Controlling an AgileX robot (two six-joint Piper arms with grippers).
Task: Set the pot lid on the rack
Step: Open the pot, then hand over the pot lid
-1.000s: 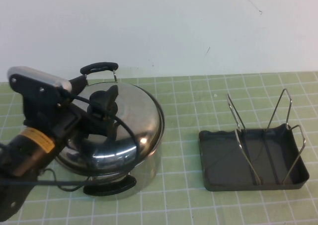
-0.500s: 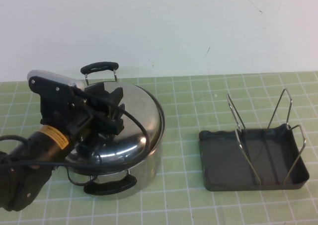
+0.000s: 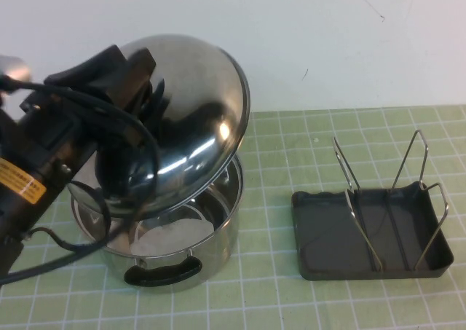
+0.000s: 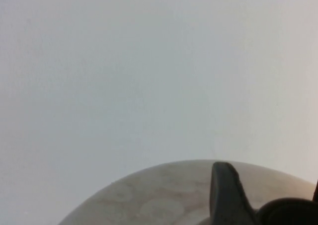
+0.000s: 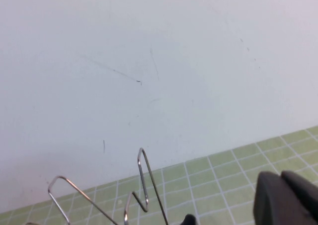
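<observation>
- Lid: round domed shiny stainless-steel pot lid (image 3: 186, 119), tilted, lifted above deep steel pot (image 3: 211, 228), well left of rack.
- Left gripper (image 3: 135, 79): clamped on lid's black knob.
- Rack: dark grey tray with wire loops (image 3: 378, 228); keep lid on edge, lower between loops.
- Right gripper (image 5: 285, 200): near rack; closed, empty.

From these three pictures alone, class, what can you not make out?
- High view: the knob of the pot lid, hidden by the left gripper.
- Right wrist view: the right gripper, cut off at the edge; absent from the high view.
- Right wrist view: the rack shows only its wire tops.
</observation>
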